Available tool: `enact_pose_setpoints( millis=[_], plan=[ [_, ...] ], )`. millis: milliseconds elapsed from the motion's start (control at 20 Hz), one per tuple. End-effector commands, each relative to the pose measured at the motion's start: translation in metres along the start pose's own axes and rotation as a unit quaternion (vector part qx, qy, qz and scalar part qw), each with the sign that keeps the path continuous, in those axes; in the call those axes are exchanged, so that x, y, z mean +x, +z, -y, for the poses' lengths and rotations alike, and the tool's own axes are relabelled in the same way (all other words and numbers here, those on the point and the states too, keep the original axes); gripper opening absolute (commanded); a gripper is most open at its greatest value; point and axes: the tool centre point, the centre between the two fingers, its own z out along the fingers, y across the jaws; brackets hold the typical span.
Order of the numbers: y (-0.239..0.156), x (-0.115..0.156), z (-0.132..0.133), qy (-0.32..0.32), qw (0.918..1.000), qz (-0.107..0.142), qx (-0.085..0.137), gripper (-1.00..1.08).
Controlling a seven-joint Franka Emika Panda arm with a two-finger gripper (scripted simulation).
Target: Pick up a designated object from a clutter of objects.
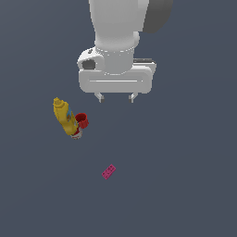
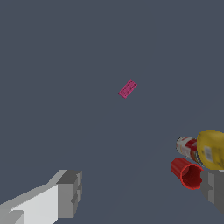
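between spread jaws, nothing yet: the red cup lay off to one side

between the two fingertips of the gripper [image 1: 115, 97] there was only bare floor; the jaws stood spread wide and held nothing. nearest to them, just outside one fingertip in the wrist view, lay the red cup [image 2: 187, 173], tipped on its side with its open mouth turned toward that finger. in the exterior view the cup [image 1: 82, 120] sat below the jaws and toward the exterior view's left, pressed against the yellow mustard bottle [image 1: 65, 118].

judging from this, the step in hand was the approach. to do it well the jaws would need to shift sideways until the cup sat between them, then descend with the fingers across the cup's tapered wall, not along its length, since a tapered wall could squirt out of a pinch. the bottle and the can [image 2: 187, 147] touched or nearly touched the cup, so one finger would have little room on that side; a slow descent would lower the risk of knocking them.

farther from the jaws, well apart from the pile, lay the flat pink brick [image 2: 127, 89].

the can showed a red and white label and the bottle a pale patch, but no writing could be read.
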Motion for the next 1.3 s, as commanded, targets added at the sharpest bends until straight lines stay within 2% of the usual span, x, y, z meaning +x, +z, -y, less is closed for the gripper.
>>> enact_pose_setpoints(
  millis=[0,400,600,950,1250],
  plan=[
    [0.0,0.0,0.0,0.0,1.0,0.0,0.0,1.0],
    [-0.003,-0.005,0.027,-0.032,0.9994,0.002,-0.01,1.0],
    [-0.004,-0.006,0.028,-0.032,0.9994,0.002,-0.01,1.0],
    [0.017,-0.006,0.008,-0.034,0.9994,0.004,-0.006,1.0],
    [0.055,-0.011,-0.029,-0.037,0.9993,0.007,-0.001,1.0]
  ],
)
